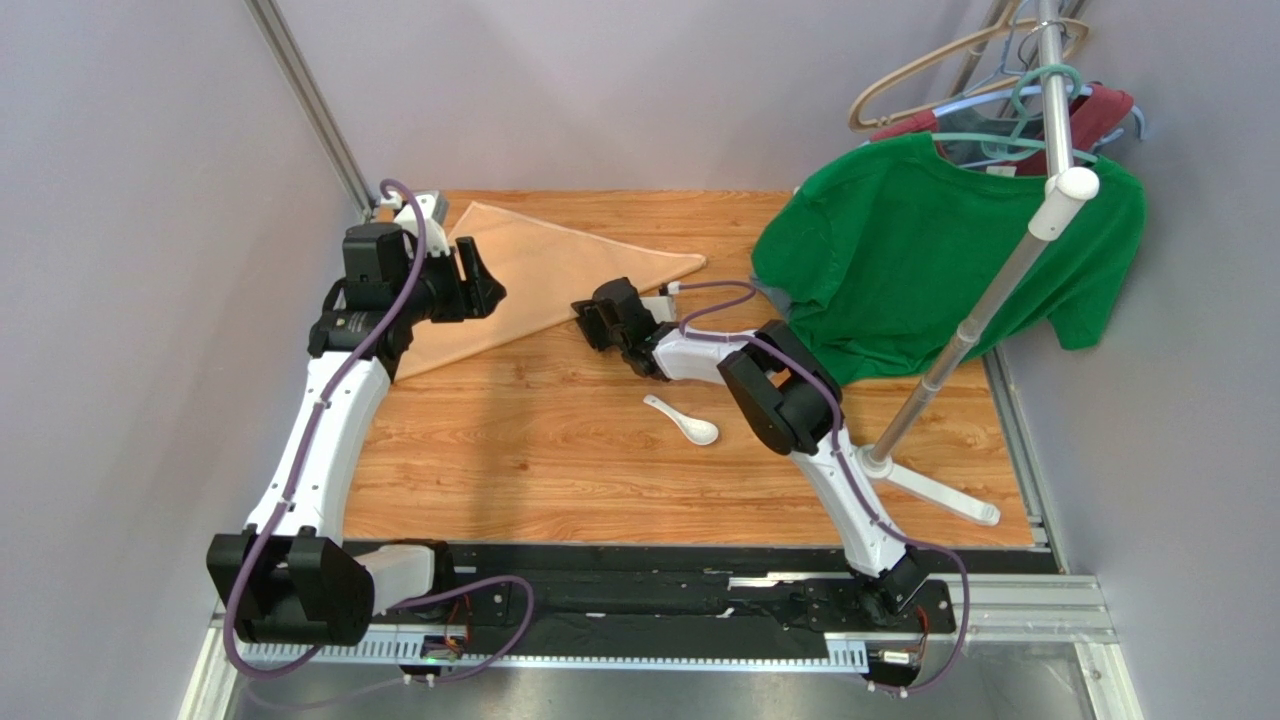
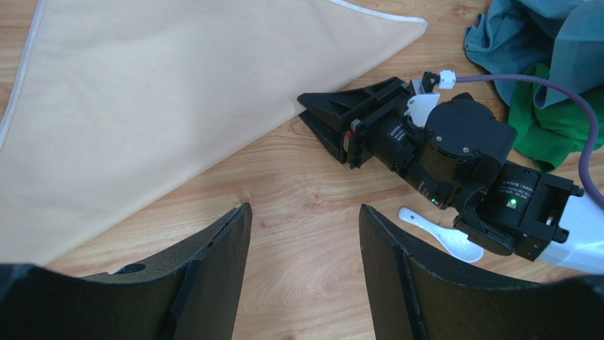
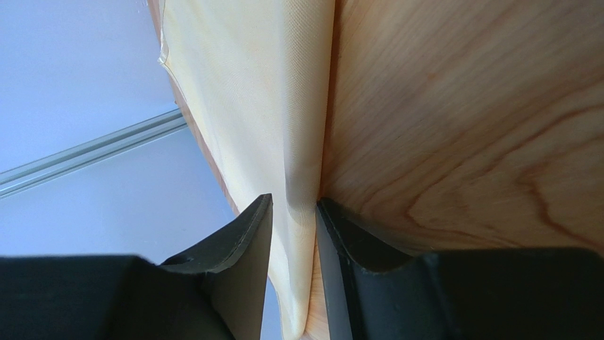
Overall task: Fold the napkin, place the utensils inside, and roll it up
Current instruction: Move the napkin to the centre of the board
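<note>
The right gripper (image 3: 294, 205) seems to be closing on the near edge of the folded napkin (image 1: 541, 278) at far left, probably to shift it, while the left gripper (image 2: 305, 209) hovers spread beside it and the spoon (image 1: 684, 420) waits to the right.

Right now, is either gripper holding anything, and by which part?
The right gripper holds nothing yet; it is closing on the napkin on its long folded edge, near the middle. The left gripper is open over the table and holds nothing.

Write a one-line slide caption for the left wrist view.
Open left pincer hovers above the tabletop; right pincer closes on the edge of the folded napkin, spoon beside that arm.
</note>
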Robot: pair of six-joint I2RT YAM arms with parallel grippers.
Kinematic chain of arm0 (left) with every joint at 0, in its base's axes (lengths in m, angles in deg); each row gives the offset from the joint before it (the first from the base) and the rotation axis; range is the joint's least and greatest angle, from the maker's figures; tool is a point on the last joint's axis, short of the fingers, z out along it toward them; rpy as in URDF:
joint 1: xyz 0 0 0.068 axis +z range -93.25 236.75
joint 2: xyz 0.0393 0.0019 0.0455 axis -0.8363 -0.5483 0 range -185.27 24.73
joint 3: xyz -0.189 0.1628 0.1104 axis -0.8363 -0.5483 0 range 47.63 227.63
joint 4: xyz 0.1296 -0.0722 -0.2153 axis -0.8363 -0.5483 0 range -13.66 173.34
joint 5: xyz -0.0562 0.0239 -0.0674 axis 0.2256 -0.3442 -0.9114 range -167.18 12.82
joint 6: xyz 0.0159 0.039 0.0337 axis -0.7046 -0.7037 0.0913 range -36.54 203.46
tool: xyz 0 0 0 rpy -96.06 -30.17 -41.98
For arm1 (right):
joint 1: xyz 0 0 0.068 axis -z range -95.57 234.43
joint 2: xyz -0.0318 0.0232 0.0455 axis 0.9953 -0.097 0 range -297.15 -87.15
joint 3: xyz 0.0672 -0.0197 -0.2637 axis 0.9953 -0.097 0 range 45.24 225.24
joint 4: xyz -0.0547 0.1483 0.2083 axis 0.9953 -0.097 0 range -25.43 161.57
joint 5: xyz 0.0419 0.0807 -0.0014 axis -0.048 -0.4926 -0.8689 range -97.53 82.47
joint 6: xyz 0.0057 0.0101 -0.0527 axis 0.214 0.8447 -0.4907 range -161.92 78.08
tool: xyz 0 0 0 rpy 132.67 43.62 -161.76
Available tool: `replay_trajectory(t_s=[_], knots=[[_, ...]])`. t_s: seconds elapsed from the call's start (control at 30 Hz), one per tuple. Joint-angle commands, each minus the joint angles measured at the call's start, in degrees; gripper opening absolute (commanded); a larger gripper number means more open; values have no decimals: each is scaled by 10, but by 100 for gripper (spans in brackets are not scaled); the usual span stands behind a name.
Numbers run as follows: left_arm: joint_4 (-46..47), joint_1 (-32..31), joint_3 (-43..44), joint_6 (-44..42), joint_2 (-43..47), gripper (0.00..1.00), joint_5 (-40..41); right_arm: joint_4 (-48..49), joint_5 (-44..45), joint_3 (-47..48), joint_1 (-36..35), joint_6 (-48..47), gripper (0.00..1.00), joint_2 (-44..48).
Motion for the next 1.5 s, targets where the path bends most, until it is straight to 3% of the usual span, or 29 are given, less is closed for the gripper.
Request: replay_trajectory(t_s=[0.0, 0.63, 1.07, 1.47], knots=[[18, 6, -1, 11, 14, 66, -17, -69, 28, 12, -5, -6, 35, -28], [23, 9, -1, 19, 14, 66, -43, -113, 38, 36, -11, -6, 23, -40], [29, 22, -3, 24, 12, 65, -57, -108, 40, -1, -14, -18, 1, -14], [33, 25, -5, 23, 16, 65, -60, -34, 9, -123, -14, -30, 0, 47]])
